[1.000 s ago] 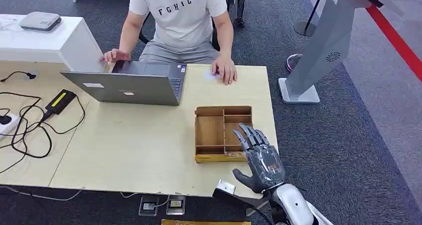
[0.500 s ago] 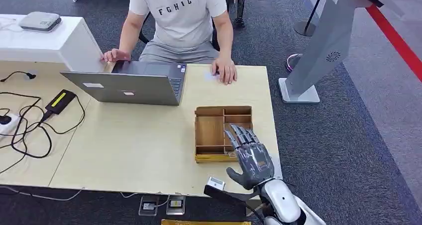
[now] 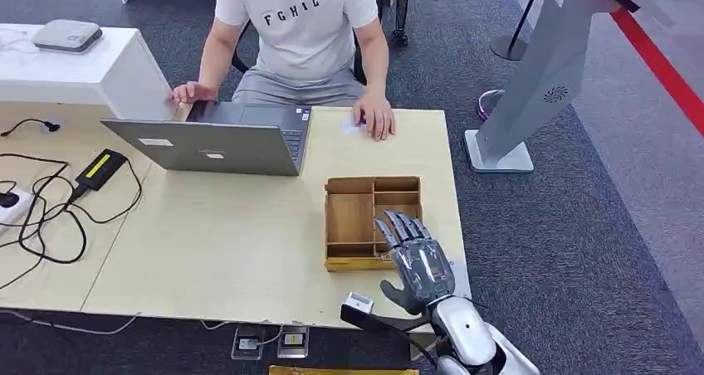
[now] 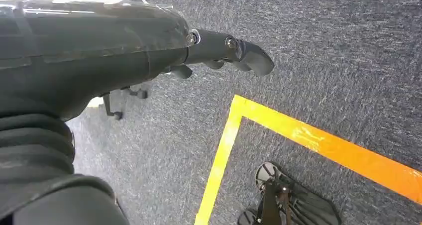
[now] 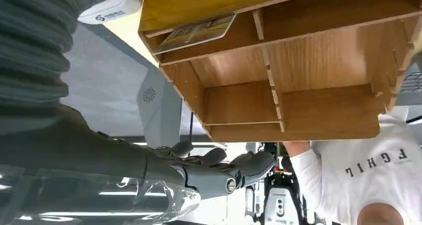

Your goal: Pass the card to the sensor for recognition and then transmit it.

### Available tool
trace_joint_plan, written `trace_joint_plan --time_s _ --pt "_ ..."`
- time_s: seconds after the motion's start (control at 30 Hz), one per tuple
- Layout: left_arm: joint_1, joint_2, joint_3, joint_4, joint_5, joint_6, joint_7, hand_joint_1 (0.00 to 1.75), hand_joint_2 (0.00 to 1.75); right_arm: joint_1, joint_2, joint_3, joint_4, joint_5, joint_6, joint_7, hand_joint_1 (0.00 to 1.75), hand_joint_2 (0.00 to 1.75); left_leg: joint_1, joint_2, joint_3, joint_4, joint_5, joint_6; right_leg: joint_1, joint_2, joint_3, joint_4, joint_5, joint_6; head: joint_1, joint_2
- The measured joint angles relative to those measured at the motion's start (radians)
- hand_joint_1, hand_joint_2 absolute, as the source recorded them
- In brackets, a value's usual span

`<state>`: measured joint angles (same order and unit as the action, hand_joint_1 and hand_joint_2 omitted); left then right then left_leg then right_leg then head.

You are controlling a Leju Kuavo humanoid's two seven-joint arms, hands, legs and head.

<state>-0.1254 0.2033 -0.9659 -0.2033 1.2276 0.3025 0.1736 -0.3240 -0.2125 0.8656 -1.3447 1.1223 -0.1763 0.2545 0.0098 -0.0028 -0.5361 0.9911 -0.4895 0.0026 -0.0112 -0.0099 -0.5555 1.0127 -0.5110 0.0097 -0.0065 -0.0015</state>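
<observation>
Near the lower centre of my head view, the card (image 5: 196,32) lies in the narrow front compartment of the wooden tray (image 3: 349,217); from the right wrist camera it looks like a flat printed card, though its face is too blurred to read. My right hand (image 3: 419,263) hovers over the tray's lower right corner, fingers spread and holding nothing. The small white thing just left of that wrist is the hand's own camera. My left hand (image 4: 224,48) hangs over grey carpet, fingers loosely extended and empty. Farther up, a person (image 3: 299,35) sits behind an open laptop (image 3: 216,143).
</observation>
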Motion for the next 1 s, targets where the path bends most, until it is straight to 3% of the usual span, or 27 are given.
trace_joint_plan --time_s 1.0 --pt "0.001 -0.003 0.000 0.000 0.000 0.002 0.002 0.00 0.00 -0.005 0.048 -0.043 0.106 0.039 0.008 -0.027 0.00 1.75 0.000 0.000 0.000 0.000 0.000 0.000 0.000 0.000 0.000 0.000 0.000 0.000 0.000 0.000"
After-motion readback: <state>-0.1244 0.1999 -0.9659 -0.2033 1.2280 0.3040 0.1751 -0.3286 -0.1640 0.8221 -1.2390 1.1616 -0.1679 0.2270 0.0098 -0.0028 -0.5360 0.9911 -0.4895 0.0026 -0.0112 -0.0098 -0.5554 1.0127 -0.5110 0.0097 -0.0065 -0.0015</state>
